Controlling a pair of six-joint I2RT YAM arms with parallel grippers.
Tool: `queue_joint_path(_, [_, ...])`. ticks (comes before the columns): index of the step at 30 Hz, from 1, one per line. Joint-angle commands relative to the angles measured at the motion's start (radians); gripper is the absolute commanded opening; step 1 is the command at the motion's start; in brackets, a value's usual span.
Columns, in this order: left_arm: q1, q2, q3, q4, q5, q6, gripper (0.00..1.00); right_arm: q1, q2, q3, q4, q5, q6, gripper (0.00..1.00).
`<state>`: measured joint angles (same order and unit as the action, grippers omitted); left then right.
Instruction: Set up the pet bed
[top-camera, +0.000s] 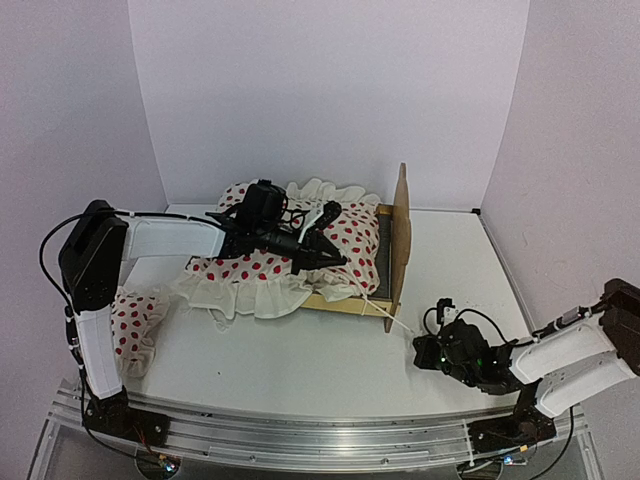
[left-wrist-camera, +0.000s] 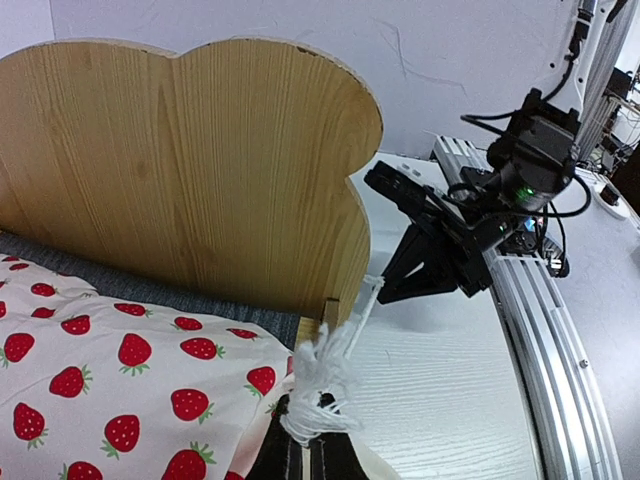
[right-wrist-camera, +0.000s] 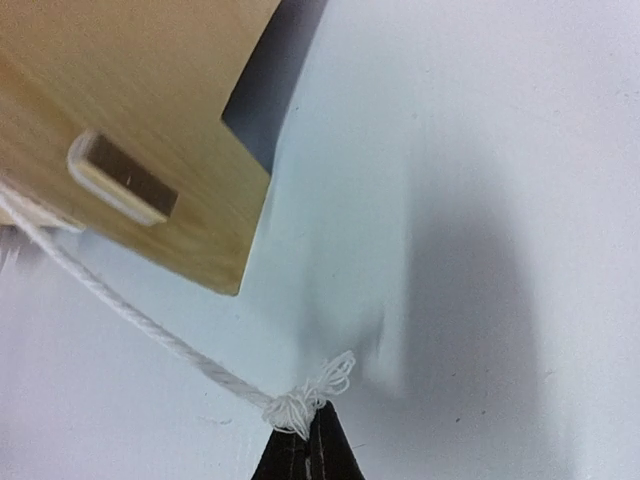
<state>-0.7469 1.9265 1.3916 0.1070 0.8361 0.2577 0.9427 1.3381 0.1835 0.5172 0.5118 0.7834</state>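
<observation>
One bed (top-camera: 401, 238) lies left-right, headboard toward my right, under one cloth (top-camera: 250, 270), one pillow (top-camera: 135, 320) at left; my left tool (left-wrist-camera: 312, 448) and right tool (right-wrist-camera: 309, 445) both pinch one cord (right-wrist-camera: 150, 325).

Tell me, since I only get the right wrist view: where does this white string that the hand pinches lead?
Observer: The string runs past the headboard of the pet bed to the left hand, which pinches a bunch of it.
Visitor: Is anything on the bed?
Observer: A strawberry-print cloth lies over its mattress.
Visitor: Anything else nearby?
Observer: A matching pillow lies near the left edge of the table.
</observation>
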Motion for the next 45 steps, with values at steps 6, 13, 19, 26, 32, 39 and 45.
queue_joint_path(6, [0.037, -0.176, 0.106, 0.055, 0.039, 0.074, 0.0, -0.166, -0.032, 0.012, -0.322, -0.158, 0.002, 0.0])
queue_joint_path(13, [0.022, -0.174, 0.054, 0.016, 0.073, 0.083, 0.0, -0.189, 0.062, 0.128, -0.324, -0.281, -0.063, 0.0])
queue_joint_path(19, [-0.066, -0.161, -0.036, -0.01, 0.06, 0.157, 0.0, -0.226, 0.12, 0.164, -0.321, -0.362, -0.064, 0.0])
queue_joint_path(26, [-0.157, -0.092, -0.161, 0.148, -0.008, 0.199, 0.0, -0.246, 0.099, 0.163, -0.324, -0.397, -0.026, 0.0])
queue_joint_path(32, [-0.225, -0.008, -0.183, 0.204, 0.002, 0.205, 0.0, -0.246, 0.047, 0.13, -0.338, -0.394, 0.013, 0.0])
queue_joint_path(39, [-0.265, 0.075, -0.214, 0.229, -0.014, 0.259, 0.0, -0.247, 0.006, 0.136, -0.388, -0.386, 0.013, 0.0])
queue_joint_path(45, [-0.294, 0.117, -0.262, 0.194, -0.018, 0.4, 0.0, -0.251, -0.047, 0.155, -0.45, -0.359, 0.007, 0.0])
